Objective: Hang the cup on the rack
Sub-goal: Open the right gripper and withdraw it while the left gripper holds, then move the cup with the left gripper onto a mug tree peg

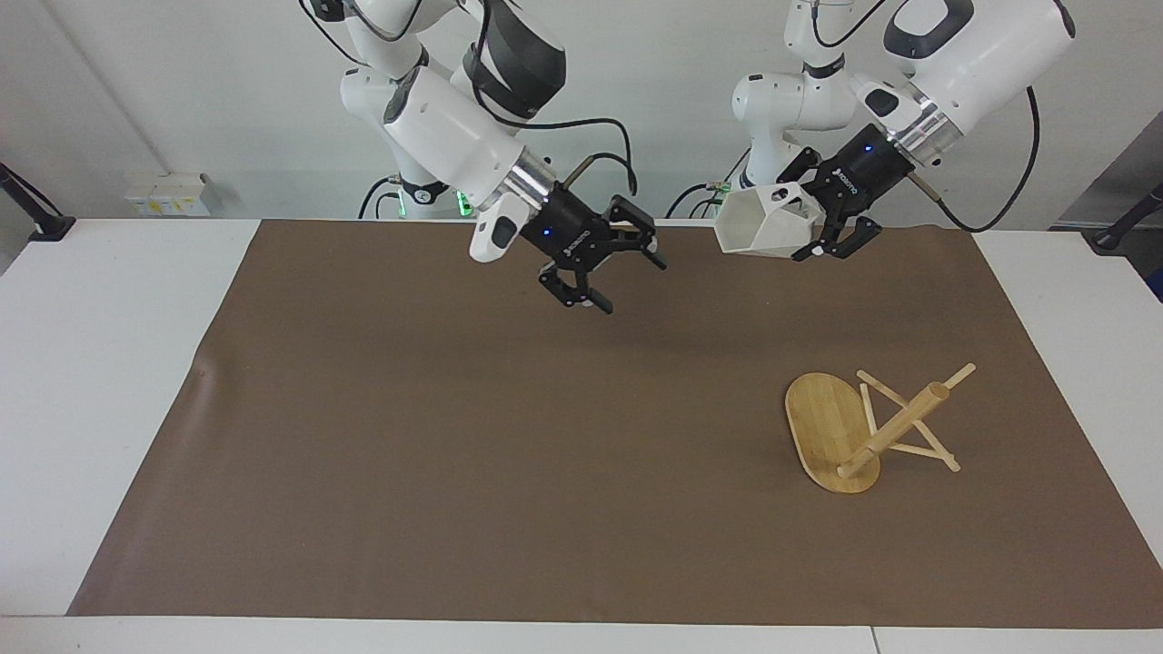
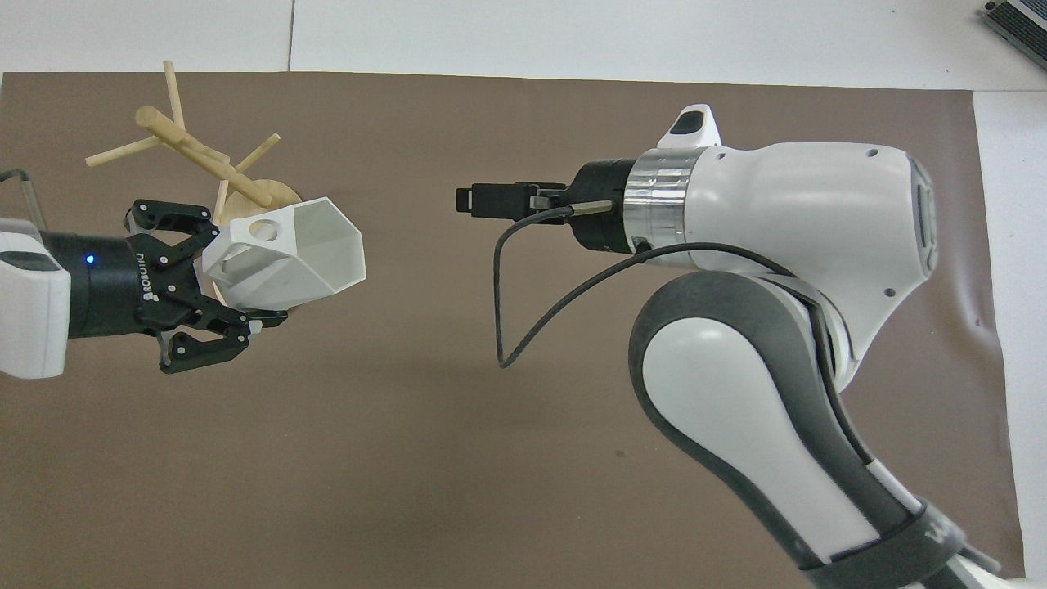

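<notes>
The white faceted cup (image 1: 763,222) (image 2: 304,260) hangs in the air over the mat, its mouth turned sideways. My left gripper (image 1: 815,232) (image 2: 235,282) is shut on it at the base end. My right gripper (image 1: 629,283) (image 2: 468,199) is open and holds nothing; it hovers over the mat, apart from the cup, toward the right arm's end. The bamboo rack (image 1: 895,425) (image 2: 196,151) stands on the mat at the left arm's end, its post upright and its oval base (image 1: 822,422) flat.
A brown mat (image 1: 454,436) covers most of the white table (image 1: 109,363). In the overhead view the held cup covers part of the rack's base. The right arm's black cable (image 2: 503,311) loops under its wrist.
</notes>
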`<state>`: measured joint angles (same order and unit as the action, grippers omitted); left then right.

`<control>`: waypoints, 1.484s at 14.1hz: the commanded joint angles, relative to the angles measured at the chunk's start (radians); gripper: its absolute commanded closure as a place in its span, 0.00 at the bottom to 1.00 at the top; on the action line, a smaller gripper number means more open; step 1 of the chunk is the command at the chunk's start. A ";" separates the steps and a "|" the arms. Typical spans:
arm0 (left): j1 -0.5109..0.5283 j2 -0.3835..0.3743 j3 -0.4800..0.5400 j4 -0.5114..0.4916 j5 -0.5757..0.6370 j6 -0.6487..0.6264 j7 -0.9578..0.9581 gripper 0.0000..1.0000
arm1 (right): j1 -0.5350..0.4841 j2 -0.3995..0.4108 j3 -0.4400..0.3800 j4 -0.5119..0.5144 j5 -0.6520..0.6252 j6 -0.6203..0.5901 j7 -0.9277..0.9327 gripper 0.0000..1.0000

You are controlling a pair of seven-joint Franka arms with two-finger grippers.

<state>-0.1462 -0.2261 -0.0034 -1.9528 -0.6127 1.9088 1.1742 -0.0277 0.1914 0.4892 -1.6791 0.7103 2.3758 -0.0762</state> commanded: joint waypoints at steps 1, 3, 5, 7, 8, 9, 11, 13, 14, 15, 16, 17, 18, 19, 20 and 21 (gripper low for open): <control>0.010 -0.041 -0.006 -0.047 0.068 0.042 -0.088 1.00 | -0.011 -0.027 -0.073 -0.039 -0.054 -0.018 -0.083 0.00; 0.010 -0.039 -0.007 -0.052 0.134 0.074 -0.160 1.00 | -0.011 -0.036 -0.130 -0.056 -0.106 -0.041 -0.114 0.00; -0.007 -0.042 -0.021 -0.095 0.194 0.171 -0.264 1.00 | -0.011 -0.053 -0.187 -0.060 -0.152 -0.111 -0.117 0.00; -0.006 -0.058 -0.056 -0.162 0.202 0.284 -0.355 1.00 | -0.011 -0.064 -0.239 -0.065 -0.269 -0.167 -0.119 0.00; -0.006 -0.064 -0.066 -0.187 0.203 0.315 -0.399 1.00 | -0.012 -0.067 -0.262 -0.067 -0.358 -0.184 -0.120 0.00; -0.004 -0.065 -0.070 -0.198 0.214 0.328 -0.471 1.00 | -0.012 -0.069 -0.288 -0.065 -0.440 -0.203 -0.120 0.00; -0.003 -0.065 -0.072 -0.199 0.252 0.328 -0.595 1.00 | -0.014 -0.079 -0.334 -0.065 -0.547 -0.260 -0.120 0.00; -0.001 -0.045 -0.072 -0.237 0.255 0.428 -0.607 1.00 | -0.014 -0.089 -0.386 -0.063 -0.610 -0.332 -0.119 0.00; -0.004 -0.021 -0.073 -0.267 0.255 0.525 -0.607 1.00 | -0.014 -0.095 -0.406 -0.065 -0.639 -0.367 -0.117 0.00; -0.006 0.002 -0.075 -0.281 0.255 0.585 -0.613 1.00 | -0.014 -0.099 -0.432 -0.063 -0.667 -0.404 -0.110 0.00; -0.006 0.023 -0.075 -0.282 0.255 0.623 -0.634 1.00 | -0.015 -0.112 -0.455 -0.063 -0.683 -0.430 -0.106 0.00; -0.006 0.036 -0.075 -0.282 0.255 0.640 -0.649 1.00 | -0.015 -0.121 -0.477 -0.063 -0.684 -0.453 -0.106 0.00; -0.007 0.057 -0.075 -0.282 0.255 0.669 -0.653 1.00 | -0.015 -0.131 -0.503 -0.057 -0.684 -0.492 -0.108 0.00; -0.012 0.067 -0.076 -0.285 0.255 0.703 -0.654 1.00 | -0.015 -0.153 -0.518 -0.050 -0.684 -0.538 -0.106 0.00; -0.030 0.095 -0.076 -0.288 0.254 0.738 -0.663 1.00 | -0.015 -0.174 -0.524 -0.047 -0.684 -0.588 -0.106 0.00; -0.035 0.120 -0.076 -0.291 0.254 0.784 -0.669 1.00 | -0.014 -0.194 -0.538 -0.033 -0.684 -0.645 -0.103 0.00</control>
<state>-0.1542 -0.1406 -0.0834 -2.2320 -0.3763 2.6064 0.5419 -0.0401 0.0548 -0.0401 -1.7068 0.0461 1.8079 -0.1827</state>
